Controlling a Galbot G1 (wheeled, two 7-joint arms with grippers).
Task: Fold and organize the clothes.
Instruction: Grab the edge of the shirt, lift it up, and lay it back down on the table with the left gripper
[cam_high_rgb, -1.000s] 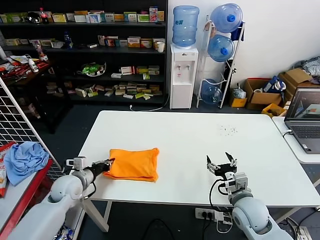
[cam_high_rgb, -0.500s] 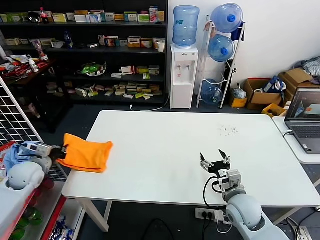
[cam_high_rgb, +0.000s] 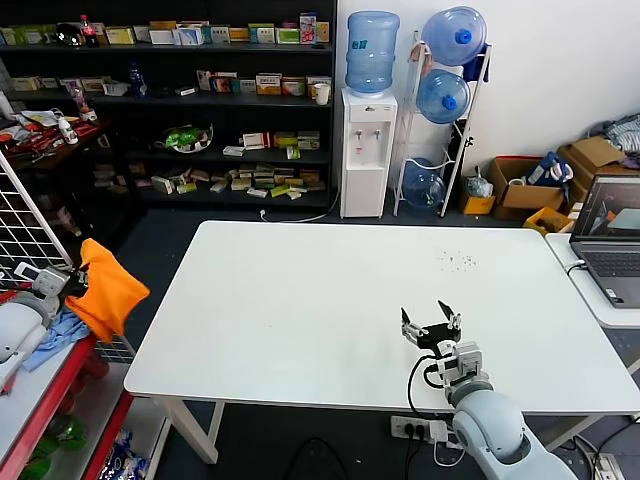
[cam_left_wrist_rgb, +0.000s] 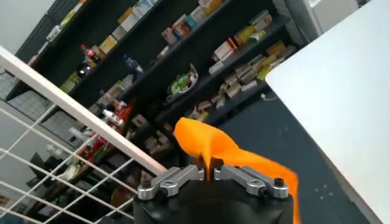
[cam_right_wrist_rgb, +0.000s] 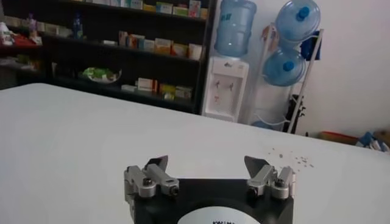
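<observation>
The folded orange T-shirt (cam_high_rgb: 108, 290) hangs in the air off the table's left end, above the red shelf. My left gripper (cam_high_rgb: 76, 284) is shut on its edge and holds it up. In the left wrist view the orange T-shirt (cam_left_wrist_rgb: 210, 143) is pinched between the closed jaws of the left gripper (cam_left_wrist_rgb: 211, 170) and drapes away from them. My right gripper (cam_high_rgb: 431, 322) is open and empty, resting low over the front right part of the white table (cam_high_rgb: 330, 300); it also shows in the right wrist view (cam_right_wrist_rgb: 207, 165) with nothing between its jaws.
A light blue cloth (cam_high_rgb: 55, 330) lies on the red shelf (cam_high_rgb: 70, 365) just under the hanging shirt. A white wire grid (cam_high_rgb: 30, 215) stands beside it. A laptop (cam_high_rgb: 610, 235) sits on a side table at the right. Shelves and a water dispenser (cam_high_rgb: 366, 150) stand behind.
My left gripper has carried the folded orange T-shirt leftwards off the table to above the red shelf, where it now hangs down. The right gripper has shifted slightly left and stays open.
</observation>
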